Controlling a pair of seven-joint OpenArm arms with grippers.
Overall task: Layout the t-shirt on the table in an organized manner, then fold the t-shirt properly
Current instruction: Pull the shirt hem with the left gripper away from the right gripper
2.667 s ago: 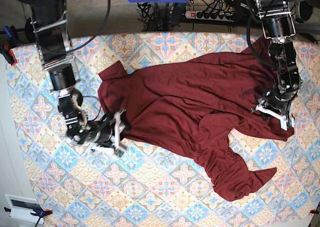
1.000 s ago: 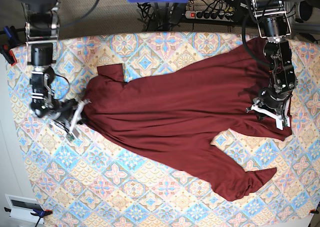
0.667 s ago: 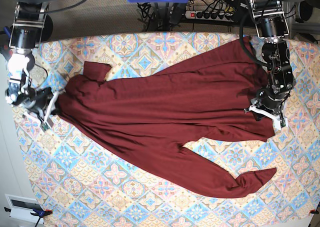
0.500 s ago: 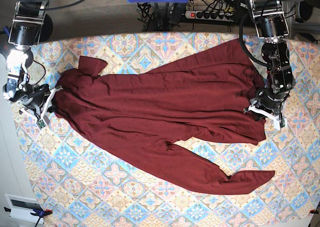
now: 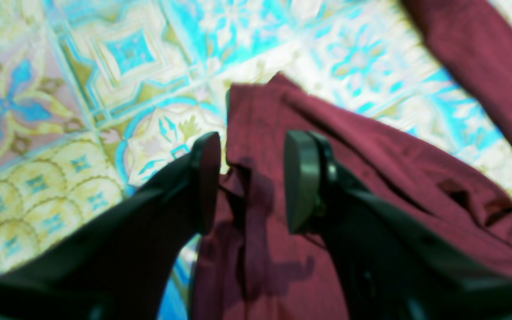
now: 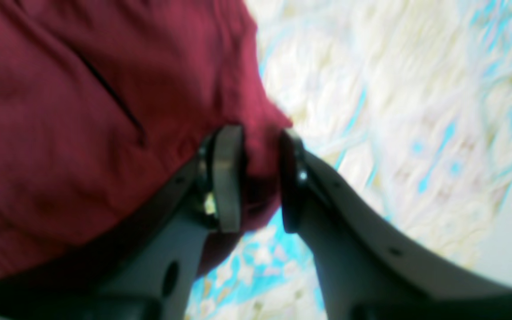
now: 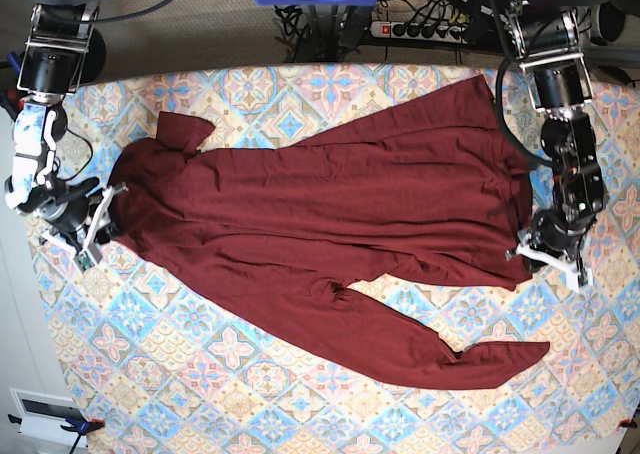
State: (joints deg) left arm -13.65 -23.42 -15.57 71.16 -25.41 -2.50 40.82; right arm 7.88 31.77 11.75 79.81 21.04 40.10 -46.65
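The t-shirt (image 7: 320,224) lies spread across the worktop (image 7: 250,374), the right claw (image 7: 95,224) at one end, the left claw (image 7: 550,259) opposite.

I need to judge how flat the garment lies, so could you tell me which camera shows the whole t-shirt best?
The base view: it takes in the whole t-shirt, stretched across the table. The left wrist view shows only a broad part of the t-shirt around that claw's fingers; the right wrist view shows one blurred corner.
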